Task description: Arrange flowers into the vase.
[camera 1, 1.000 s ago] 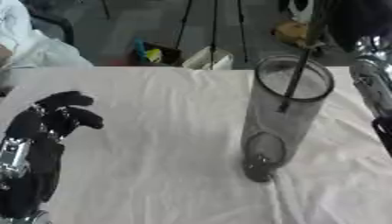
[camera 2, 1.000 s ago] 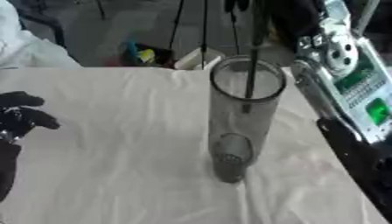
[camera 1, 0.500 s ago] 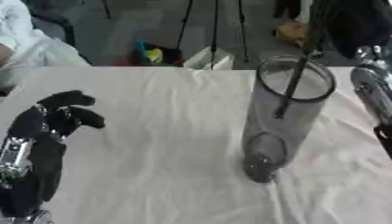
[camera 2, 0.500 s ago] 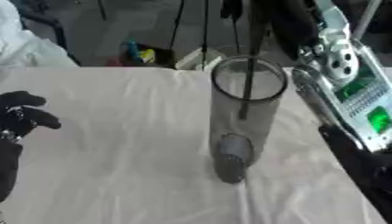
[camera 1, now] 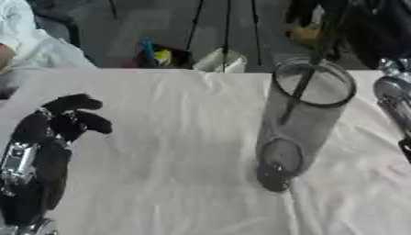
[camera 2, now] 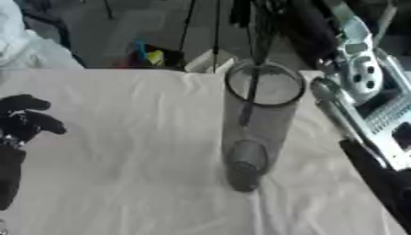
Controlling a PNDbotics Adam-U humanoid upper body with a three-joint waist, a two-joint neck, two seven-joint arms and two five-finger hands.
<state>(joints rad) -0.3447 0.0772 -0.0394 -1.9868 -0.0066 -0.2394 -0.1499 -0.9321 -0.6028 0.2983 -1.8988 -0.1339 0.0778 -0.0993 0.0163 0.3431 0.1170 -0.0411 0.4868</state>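
A tall, clear, cylindrical glass vase (camera 1: 301, 114) stands upright on the bench (camera 1: 176, 151), which is covered with a wrinkled white cloth, a little right of the middle in the left eye view. A thin dark flower stem (camera 1: 298, 94) slants down through the vase's open mouth; its lower end hangs inside the upper part of the glass, well above the vase's base, and its upper part rises out past the rim toward the top of the picture. At the bottom of the vase a dark rounded shape (camera 1: 277, 160) shows through the glass; what it is cannot be made out. The robot's right arm (camera 2: 361, 78), silver and black with a pale panel, comes in from the upper right, just beside the vase; the right hand itself lies somewhere in the dark blur above the vase rim, and I cannot tell whether its fingers are open or closed round the stem. The black left hand (camera 1: 60, 121) is held in the air over the lower left of the bench, well apart from the vase, with its fingers curled and holding nothing. Beyond the far edge of the bench, a small blue and yellow object (camera 1: 157, 55) sits on the floor.
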